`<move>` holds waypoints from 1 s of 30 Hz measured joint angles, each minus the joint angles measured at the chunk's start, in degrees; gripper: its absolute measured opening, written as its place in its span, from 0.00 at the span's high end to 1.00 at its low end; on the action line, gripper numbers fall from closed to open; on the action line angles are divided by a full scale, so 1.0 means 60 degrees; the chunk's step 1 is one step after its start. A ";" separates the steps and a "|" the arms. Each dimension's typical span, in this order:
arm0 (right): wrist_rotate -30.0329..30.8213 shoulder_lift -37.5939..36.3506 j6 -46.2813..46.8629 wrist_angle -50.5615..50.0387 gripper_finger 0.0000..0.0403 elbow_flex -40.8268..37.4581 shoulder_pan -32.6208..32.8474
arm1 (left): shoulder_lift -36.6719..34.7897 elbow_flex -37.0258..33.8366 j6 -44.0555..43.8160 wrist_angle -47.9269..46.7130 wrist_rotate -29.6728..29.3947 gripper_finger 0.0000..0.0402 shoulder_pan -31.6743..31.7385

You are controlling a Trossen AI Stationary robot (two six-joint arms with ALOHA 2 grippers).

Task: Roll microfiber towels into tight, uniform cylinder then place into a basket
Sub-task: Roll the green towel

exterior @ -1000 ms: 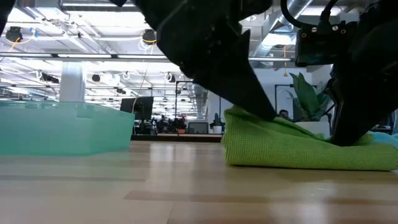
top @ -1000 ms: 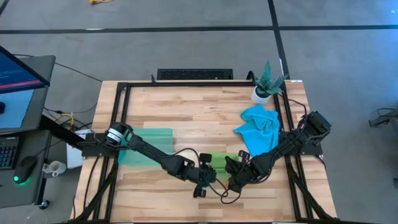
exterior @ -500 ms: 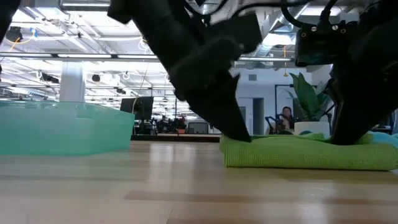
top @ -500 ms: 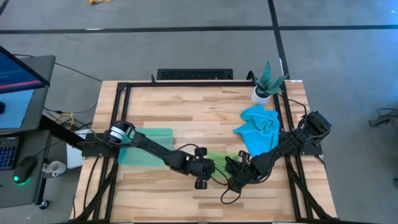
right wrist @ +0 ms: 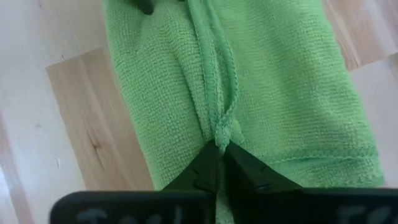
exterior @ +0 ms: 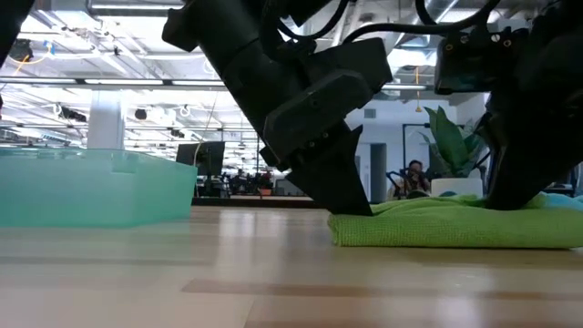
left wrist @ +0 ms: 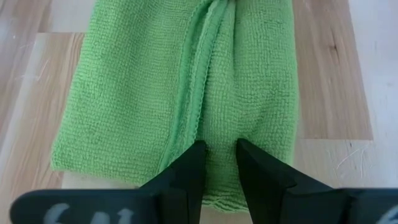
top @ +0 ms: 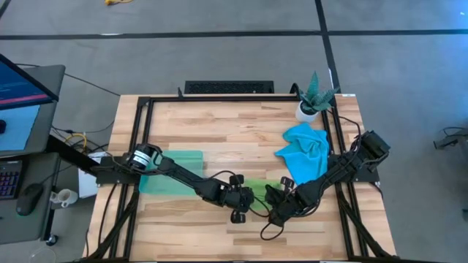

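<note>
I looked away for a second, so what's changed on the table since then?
The left pincer came down on the left and pressed the green towel flatter at that end; the raised fold is gone. The right pincer stayed pinching the towel's edge. Blue towel and basket unmoved.

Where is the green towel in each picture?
High view: the green towel is a small strip near the table's front, between the two claws.
Low view: it lies flat at the right on the wood.
Left wrist view: it fills the middle.
Right wrist view: it fills most of the picture.
Shared landmark: the fold seam along its middle, seen in both wrist views.
</note>
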 joint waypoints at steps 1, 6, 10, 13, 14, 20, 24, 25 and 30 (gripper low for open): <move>0.0013 0.0000 0.0001 0.0003 0.87 0.0000 0.0018 | 0.0000 -0.0001 -0.0014 -0.0023 0.0006 0.78 -0.0008; 0.0221 0.0000 0.0019 -0.0041 0.76 0.0000 0.0167 | 0.0003 -0.0005 -0.0106 -0.0055 0.0002 0.78 -0.0022; 0.0225 0.0000 0.0202 -0.0503 0.67 0.0004 0.0161 | 0.0007 -0.0012 -0.0106 -0.0055 0.0000 0.78 -0.0022; 0.0232 0.0000 0.0606 -0.1201 0.63 0.0007 0.0146 | 0.0008 -0.0016 -0.0106 -0.0055 0.0002 0.78 -0.0022; 0.0229 0.0000 0.0709 -0.1426 0.61 0.0007 0.0137 | 0.0007 -0.0016 -0.0106 -0.0055 0.0002 0.78 -0.0022; 0.0213 -0.0033 0.0817 -0.1904 0.58 0.0018 0.0169 | 0.0008 -0.0023 -0.0106 -0.0055 0.0002 0.78 -0.0022; 0.0194 -0.0033 0.0894 -0.2461 0.59 0.0363 0.0332 | 0.0010 -0.0027 -0.0106 -0.0051 0.0005 0.78 -0.0022; 0.0199 -0.0033 0.0983 -0.2661 0.59 0.0469 0.0392 | 0.0009 -0.0027 -0.0106 -0.0051 0.0006 0.78 -0.0022; 0.0264 -0.0036 0.1315 -0.3584 0.62 0.1023 0.0976 | 0.0008 -0.0030 -0.0102 -0.0051 0.0006 0.78 -0.0022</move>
